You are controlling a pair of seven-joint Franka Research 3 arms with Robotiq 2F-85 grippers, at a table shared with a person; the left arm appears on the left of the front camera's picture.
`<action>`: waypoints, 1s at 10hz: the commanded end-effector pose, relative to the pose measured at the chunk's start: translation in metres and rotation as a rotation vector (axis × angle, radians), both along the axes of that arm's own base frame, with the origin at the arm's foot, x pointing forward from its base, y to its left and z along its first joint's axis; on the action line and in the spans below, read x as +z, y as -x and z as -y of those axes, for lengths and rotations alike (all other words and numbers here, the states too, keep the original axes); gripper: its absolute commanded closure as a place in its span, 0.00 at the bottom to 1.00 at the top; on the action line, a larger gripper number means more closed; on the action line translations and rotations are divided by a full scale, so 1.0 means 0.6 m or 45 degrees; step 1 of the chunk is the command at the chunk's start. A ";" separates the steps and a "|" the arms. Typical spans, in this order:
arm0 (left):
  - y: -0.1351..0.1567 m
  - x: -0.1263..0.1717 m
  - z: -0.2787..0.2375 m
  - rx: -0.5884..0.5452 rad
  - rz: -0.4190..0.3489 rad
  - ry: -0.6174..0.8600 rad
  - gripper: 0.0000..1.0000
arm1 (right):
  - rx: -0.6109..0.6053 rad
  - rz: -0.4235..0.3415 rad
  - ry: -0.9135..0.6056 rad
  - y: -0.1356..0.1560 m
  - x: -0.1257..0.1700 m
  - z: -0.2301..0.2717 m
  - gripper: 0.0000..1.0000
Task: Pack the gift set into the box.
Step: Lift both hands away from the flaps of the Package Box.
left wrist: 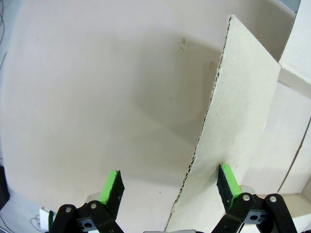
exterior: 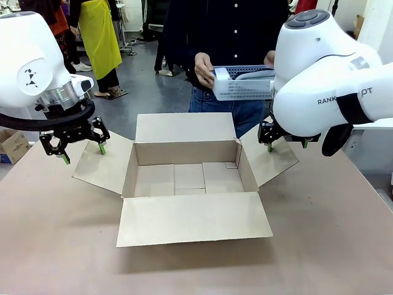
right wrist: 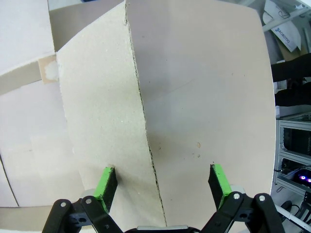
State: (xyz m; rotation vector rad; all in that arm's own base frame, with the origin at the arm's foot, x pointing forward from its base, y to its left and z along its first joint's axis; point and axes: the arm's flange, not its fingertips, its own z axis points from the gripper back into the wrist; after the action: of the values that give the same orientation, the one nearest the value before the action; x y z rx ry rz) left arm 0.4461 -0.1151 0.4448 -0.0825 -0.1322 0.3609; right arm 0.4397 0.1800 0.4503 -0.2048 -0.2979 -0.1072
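Box (exterior: 187,178) sits open at centre of frame on the table (exterior: 55,246), with all four flaps folded outward.

Left end effector (exterior: 84,153), at left of frame, is spread apart at the outer edge of the left flap (exterior: 101,163). The left wrist view shows that edge running up between its fingers (left wrist: 112,187).

Right end effector (exterior: 287,146), at right of frame, is likewise spread apart. The right flap (exterior: 270,161) has its edge between the fingers (right wrist: 106,187).

Gift set (exterior: 242,86) is at upper centre, above and beyond the box, held by a person with one hand (exterior: 204,69) at its left end.
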 end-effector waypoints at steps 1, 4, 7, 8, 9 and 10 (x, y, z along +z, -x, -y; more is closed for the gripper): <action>0.002 0.004 0.000 0.020 -0.003 -0.018 0.00 | -0.008 0.009 0.023 -0.003 0.004 0.001 0.00; 0.002 0.004 0.000 0.020 -0.003 -0.018 0.00 | -0.008 0.009 0.023 -0.003 0.004 0.001 0.00; 0.002 0.004 0.000 0.020 -0.003 -0.018 0.00 | -0.008 0.009 0.023 -0.003 0.004 0.001 0.00; 0.002 0.004 0.000 0.020 -0.003 -0.018 0.00 | -0.008 0.009 0.023 -0.003 0.004 0.001 0.00; 0.002 0.004 0.000 0.020 -0.003 -0.018 0.00 | -0.008 0.009 0.023 -0.003 0.004 0.001 0.00; 0.002 0.004 0.000 0.020 -0.003 -0.018 0.00 | -0.008 0.009 0.023 -0.003 0.004 0.001 0.00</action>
State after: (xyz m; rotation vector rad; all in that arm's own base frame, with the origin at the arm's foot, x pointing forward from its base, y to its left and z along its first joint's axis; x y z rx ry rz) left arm 0.4461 -0.1151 0.4448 -0.0825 -0.1323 0.3609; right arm 0.4397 0.1800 0.4503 -0.2048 -0.2979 -0.1072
